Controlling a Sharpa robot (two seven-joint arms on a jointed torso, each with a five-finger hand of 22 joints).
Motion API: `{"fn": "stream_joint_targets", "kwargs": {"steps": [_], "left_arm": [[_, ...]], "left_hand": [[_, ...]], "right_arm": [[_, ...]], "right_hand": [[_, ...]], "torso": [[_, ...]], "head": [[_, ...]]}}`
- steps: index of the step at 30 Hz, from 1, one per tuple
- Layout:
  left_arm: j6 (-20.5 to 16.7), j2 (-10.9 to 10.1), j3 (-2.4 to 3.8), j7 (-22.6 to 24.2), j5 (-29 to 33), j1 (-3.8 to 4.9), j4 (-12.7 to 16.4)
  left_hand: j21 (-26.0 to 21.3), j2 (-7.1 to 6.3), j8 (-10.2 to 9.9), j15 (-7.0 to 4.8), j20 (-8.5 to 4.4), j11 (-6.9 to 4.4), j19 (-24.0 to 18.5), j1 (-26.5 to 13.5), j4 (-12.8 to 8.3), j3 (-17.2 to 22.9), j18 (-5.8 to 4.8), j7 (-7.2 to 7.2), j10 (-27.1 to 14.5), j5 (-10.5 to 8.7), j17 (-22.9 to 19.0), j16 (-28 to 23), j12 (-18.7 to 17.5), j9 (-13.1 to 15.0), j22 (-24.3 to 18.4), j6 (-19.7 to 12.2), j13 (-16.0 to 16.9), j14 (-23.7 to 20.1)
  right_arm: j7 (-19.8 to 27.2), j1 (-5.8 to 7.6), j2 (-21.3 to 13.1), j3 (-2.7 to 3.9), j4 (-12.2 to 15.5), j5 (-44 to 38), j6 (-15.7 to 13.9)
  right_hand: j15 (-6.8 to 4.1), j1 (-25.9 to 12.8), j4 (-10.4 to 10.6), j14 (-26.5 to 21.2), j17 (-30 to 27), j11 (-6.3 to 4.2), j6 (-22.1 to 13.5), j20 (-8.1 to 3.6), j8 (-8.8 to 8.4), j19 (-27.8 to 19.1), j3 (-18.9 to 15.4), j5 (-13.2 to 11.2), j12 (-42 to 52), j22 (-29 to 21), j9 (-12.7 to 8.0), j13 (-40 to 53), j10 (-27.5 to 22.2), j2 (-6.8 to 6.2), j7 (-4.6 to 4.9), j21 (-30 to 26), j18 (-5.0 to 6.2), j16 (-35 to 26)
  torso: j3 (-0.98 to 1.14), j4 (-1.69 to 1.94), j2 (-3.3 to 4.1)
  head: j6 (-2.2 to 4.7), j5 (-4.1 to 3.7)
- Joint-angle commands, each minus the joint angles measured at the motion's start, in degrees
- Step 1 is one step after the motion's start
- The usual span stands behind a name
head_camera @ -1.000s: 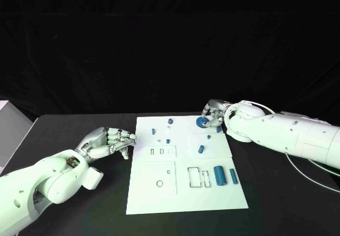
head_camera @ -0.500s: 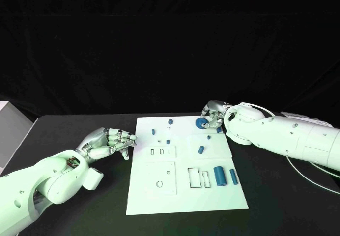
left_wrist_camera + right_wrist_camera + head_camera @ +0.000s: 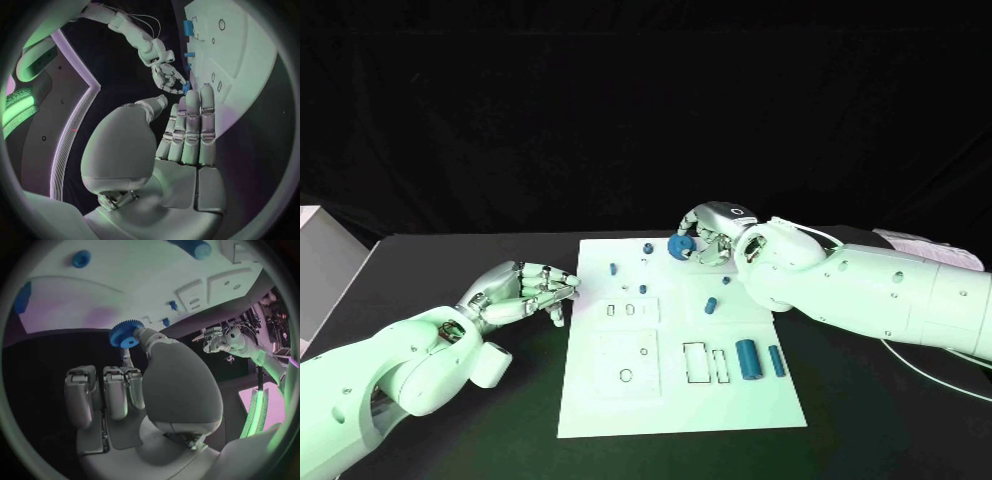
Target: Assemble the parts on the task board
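Holding a blue toothed gear (image 3: 681,246) between thumb and fingertip, the right hand (image 3: 708,232) hangs over the far edge of the white task board (image 3: 678,400); in the right wrist view the gear (image 3: 126,334) sits at the tip of the thumb with the other fingers (image 3: 115,392) curled and clear of it. Whether the gear touches the board cannot be told. Just beside that hand, toward the left arm, a small blue peg (image 3: 648,247) stands on the board, and another blue peg (image 3: 613,268) stands further along. Nearer the robot from the right hand, a short blue piece (image 3: 711,305) lies on the board, and further still two blue cylinders (image 3: 749,355) lie side by side next to outlined rectangular recesses (image 3: 694,362) in the board. The left hand (image 3: 524,290) is held above the black counter (image 3: 459,255) just off the board's edge, its fingers curled loosely inward with nothing in them; in the left wrist view its fingers (image 3: 190,127) lie side by side, pointing toward the board (image 3: 250,65).
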Motion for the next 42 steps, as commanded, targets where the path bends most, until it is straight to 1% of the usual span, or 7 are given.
{"fn": "stream_joint_targets", "kwargs": {"steps": [1,6,12,13,18,33,42], "left_arm": [[1.1,0.2,0.04,0.3,-0.1,-0.05,0.1],[1.2,0.2,0.04,0.3,-0.3,-0.06,0.2],[1.2,0.0,0.04,0.3,-0.6,-0.06,0.3],[1.2,0.0,0.04,0.3,-0.7,-0.06,0.3],[1.2,0.0,0.04,0.3,-0.7,-0.05,0.5],[1.1,-0.4,0.04,0.3,-1.0,-0.05,0.7],[1.1,-0.5,0.04,0.2,-1.1,-0.05,0.8]], "left_hand": [[0.3,0.18,-0.4,0.09,-0.02,0.09,-0.3,0.3,-0.1,0.3,0.31,0.03,-0.5,-0.13,-0.1,-0.4,-0.2,0.0,0.1,-0.3,-0.1,-0.4],[0.3,0.18,-0.4,0.09,-0.02,0.09,-0.3,0.3,-0.1,0.3,0.31,0.03,-0.5,-0.13,-0.1,-0.4,-0.2,0.0,0.1,-0.3,-0.1,-0.4],[0.3,0.18,-0.4,0.09,-0.02,0.09,-0.3,0.3,-0.1,0.3,0.31,0.03,-0.5,-0.13,-0.1,-0.4,-0.2,0.0,0.1,-0.3,-0.1,-0.4],[0.3,0.18,-0.4,0.09,-0.02,0.09,-0.3,0.3,-0.1,0.3,0.31,0.03,-0.5,-0.13,-0.1,-0.4,-0.2,0.0,0.1,-0.3,-0.1,-0.4],[0.4,0.19,-0.4,0.1,-0.02,0.1,-0.4,0.4,-0.3,0.4,0.31,0.05,-0.5,-0.13,-0.1,-0.5,-0.2,0.1,0.1,-0.4,-0.1,-0.4],[0.4,0.19,-0.4,0.1,-0.02,0.1,-0.4,0.4,-0.3,0.4,0.31,0.05,-0.5,-0.13,-0.1,-0.5,-0.2,0.1,0.1,-0.4,-0.1,-0.4],[0.4,0.19,-0.4,0.1,-0.02,0.1,-0.4,0.4,-0.3,0.4,0.31,0.05,-0.5,-0.13,-0.1,-0.5,-0.2,0.1,0.1,-0.4,-0.1,-0.4]], "right_arm": [[-1.0,-0.19,1.2,0.03,1.3,-5.2,-3.9],[-1.8,-0.79,3.5,0.03,1.1,-6.0,-4.0],[-2.0,-1.76,6.1,-0.05,-0.2,-6.2,-2.7],[-2.0,-1.92,6.6,-0.07,-0.6,-6.2,-2.4],[-2.8,-2.55,8.2,-0.18,-2.1,-6.1,-1.3],[-6.0,-2.83,9.6,-0.24,-3.5,-6.6,-0.8],[-6.5,-2.83,10.1,-0.24,-4.2,-6.7,-0.2]], "right_hand": [[-0.4,-0.5,0.0,5.4,12.8,-0.33,3.2,-0.34,0.4,5.9,0.3,0.2,0.2,15.1,0.5,15.1,6.1,-0.11,-1.18,0.2,-0.39,0.2],[-0.42,-0.6,-0.2,5.4,12.8,-0.36,3.2,-0.36,0.38,5.9,0.5,0.0,0.2,15.1,0.5,15.1,6.1,-0.24,-1.18,0.2,-0.39,0.2],[-0.43,-0.7,-0.4,5.4,12.7,-0.33,3.2,-0.38,0.31,5.9,0.7,-0.3,0.2,15.1,0.5,15.1,6.1,-0.4,-1.14,0.2,-0.39,0.2],[-0.43,-0.7,-0.5,5.4,12.6,-0.32,3.2,-0.38,0.28,5.9,0.8,-0.4,0.2,15.1,0.5,15.1,6.1,-0.44,-1.12,0.2,-0.39,0.2],[-0.43,-0.7,-0.5,5.4,12.6,-0.32,3.2,-0.38,0.28,5.9,0.8,-0.4,0.2,15.1,0.5,15.1,6.1,-0.44,-1.12,0.2,-0.39,0.2],[-0.39,-0.9,-0.6,5.4,12.7,-0.3,3.1,-0.39,0.17,5.9,1.0,-0.7,0.2,15.1,0.5,15.1,6.1,-0.53,-1.08,0.2,-0.39,0.2],[-0.37,-1.0,-0.7,5.4,12.7,-0.29,3.1,-0.38,0.13,5.9,1.1,-0.7,0.2,15.1,0.5,15.1,6.1,-0.54,-1.06,0.2,-0.39,0.2]], "torso": [[-0.03,0.03,0.03],[-0.11,-0.09,-0.01],[-0.18,0.0,0.1],[-0.09,0.02,0.1],[-0.11,0.19,0.11],[0.13,-0.02,0.16],[0.12,0.03,0.1]], "head": [[0.22,0.03],[0.38,0.17],[0.45,0.36],[0.42,0.38],[0.27,0.57],[-0.11,1.09],[-0.28,1.13]]}}
